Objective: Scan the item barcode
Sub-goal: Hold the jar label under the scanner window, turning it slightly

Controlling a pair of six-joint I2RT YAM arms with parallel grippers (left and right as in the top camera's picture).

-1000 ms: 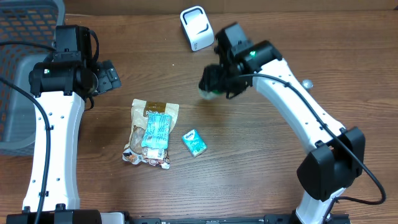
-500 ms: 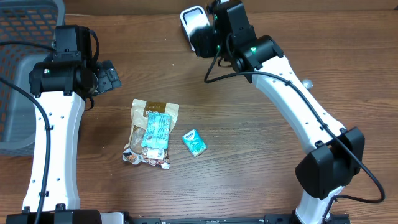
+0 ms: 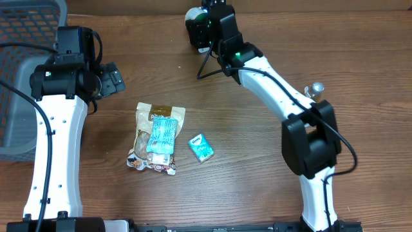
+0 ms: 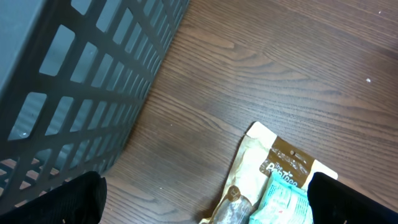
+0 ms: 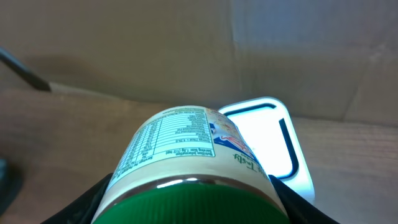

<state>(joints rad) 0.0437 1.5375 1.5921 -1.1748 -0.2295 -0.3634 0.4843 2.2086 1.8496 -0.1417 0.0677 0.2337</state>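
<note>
I find my right gripper (image 5: 189,208) clamped on 1 green-lidded jar (image 5: 186,146), held just in front of the white scanner (image 5: 270,134). Left gripper (image 4: 205,202) stands fully open above the table (image 4: 249,74).

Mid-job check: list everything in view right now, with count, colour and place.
jar: one, white label, green lid, held in front of the scanner
scanner: one, white, far edge of table
snack pouch: one, tan, centre-left
blue packet: one, light blue, lying on the snack pouch
small packet: one, teal, right of the pouch, apart from it
basket: one, grey, far left
table: one, brown wood
left tool: one, black, open, empty
right tool: one, black, shut on the jar
</note>
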